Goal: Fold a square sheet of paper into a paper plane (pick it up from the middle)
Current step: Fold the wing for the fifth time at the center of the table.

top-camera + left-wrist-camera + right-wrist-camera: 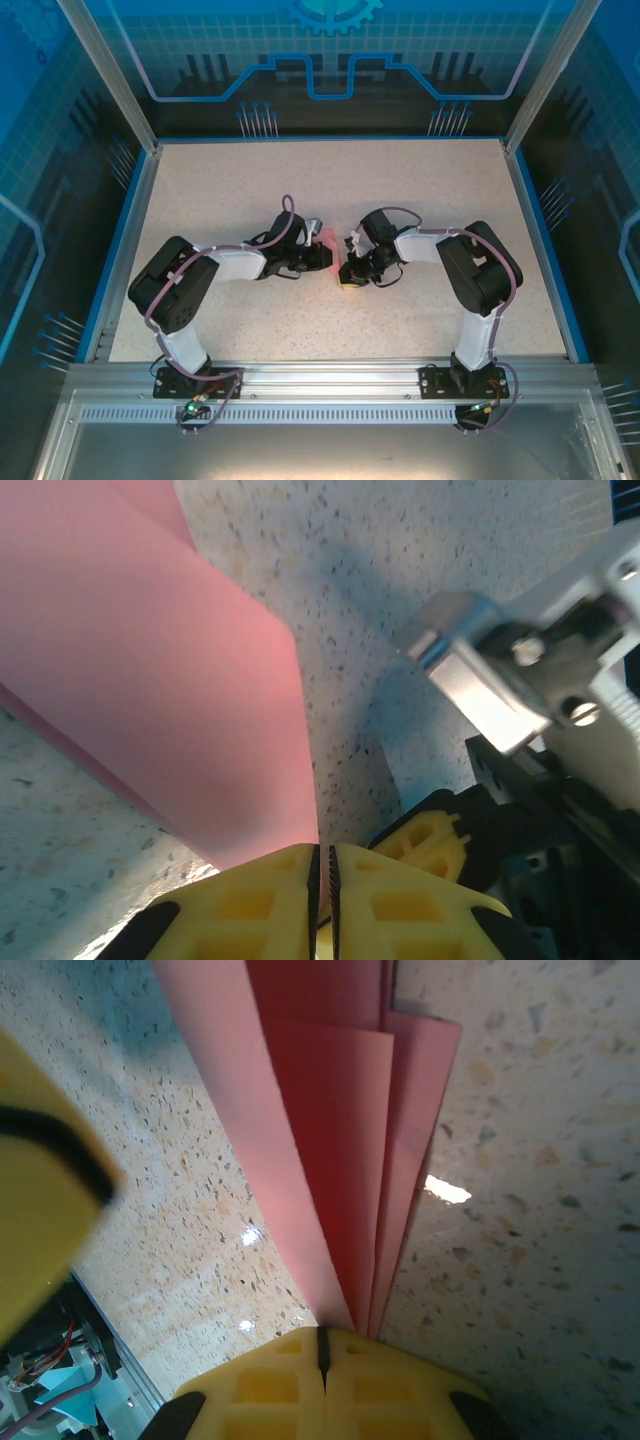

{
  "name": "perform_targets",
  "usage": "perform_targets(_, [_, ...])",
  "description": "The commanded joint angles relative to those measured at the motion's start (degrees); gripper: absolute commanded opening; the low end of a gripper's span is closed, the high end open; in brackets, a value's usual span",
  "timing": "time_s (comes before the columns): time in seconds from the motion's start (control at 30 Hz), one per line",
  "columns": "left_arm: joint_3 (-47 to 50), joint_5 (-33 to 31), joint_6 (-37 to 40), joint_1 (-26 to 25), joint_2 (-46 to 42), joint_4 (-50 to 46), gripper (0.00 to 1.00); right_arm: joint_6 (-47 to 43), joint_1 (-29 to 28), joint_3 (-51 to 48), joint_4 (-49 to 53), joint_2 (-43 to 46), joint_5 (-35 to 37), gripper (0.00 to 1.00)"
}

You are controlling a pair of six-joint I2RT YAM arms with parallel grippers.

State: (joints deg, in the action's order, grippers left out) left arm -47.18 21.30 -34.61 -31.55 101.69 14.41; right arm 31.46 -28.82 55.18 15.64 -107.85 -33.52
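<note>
Clamped shut on the paper plane (330, 1110): right hand (322, 1345), with the left hand facing it mid-table. Speckled beige table (400, 190), blue-patterned walls (330, 60) around. Creases running lengthwise out from the right hand, narrow end pinched there.

The top view looks steeply down from above and behind the arm bases, which sit at the frame's lower edge. It takes in the whole counter (400, 190) from afar. Each wrist view looks along its own claw from very close, with the left claw (322, 852) and right claw (322, 1338) at bottom centre and the counter beyond. All three views share the pink paper (328, 243) mid-counter.
</note>
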Motion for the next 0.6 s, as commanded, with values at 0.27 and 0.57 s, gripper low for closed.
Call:
perform_targets(0.27, [-2.05, -0.88, -1.4, -0.7, 6.19, 0.29, 0.15, 0.67, 0.43, -2.62, 8.4, -3.9, 5.11, 0.01])
perform_targets(0.57, [-5.99, -8.42, -0.23, -0.18, 6.4, -6.86, 0.17, -0.21, -0.1, -2.77, 10.28, -5.47, 7.57, 0.01])
